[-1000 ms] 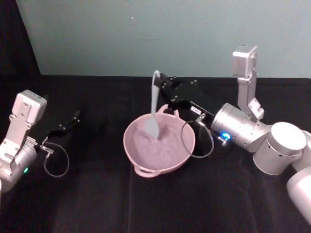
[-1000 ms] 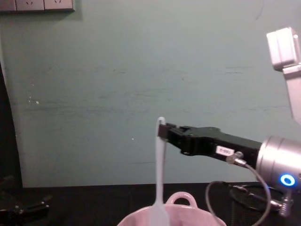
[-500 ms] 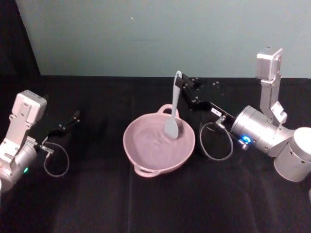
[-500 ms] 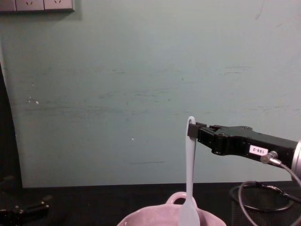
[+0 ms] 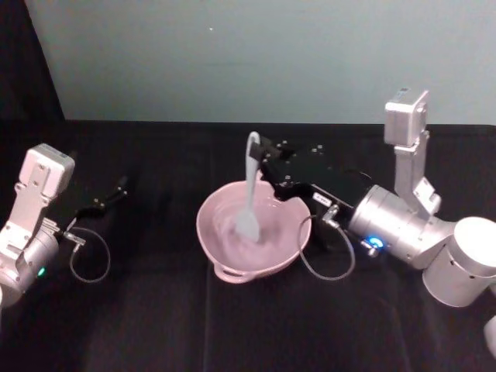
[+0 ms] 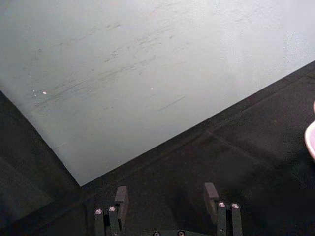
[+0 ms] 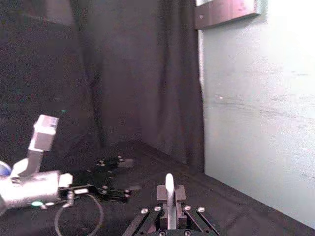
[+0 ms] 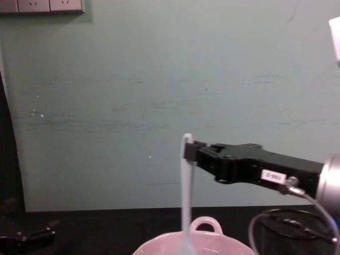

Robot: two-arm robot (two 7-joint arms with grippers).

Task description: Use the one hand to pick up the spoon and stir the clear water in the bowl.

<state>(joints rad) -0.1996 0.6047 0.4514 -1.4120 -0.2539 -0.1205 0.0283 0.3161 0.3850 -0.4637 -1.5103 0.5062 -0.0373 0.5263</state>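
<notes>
The right gripper's (image 5: 260, 147) jaws are clamped on the top of the spoon's (image 5: 249, 194) handle. The spoon stands nearly upright, its blade down inside the bowl (image 5: 209, 232) near the middle. The black gripper reaches in level from the right, and its silver wrist (image 5: 387, 225) hangs over the counter (image 5: 155, 325) just right of the bowl. The left gripper (image 5: 120, 186) rests near the counter's left edge, jaws apart. Half a second ago the spoon stood by the bowl's right rim; arm and spoon have since swung left.
</notes>
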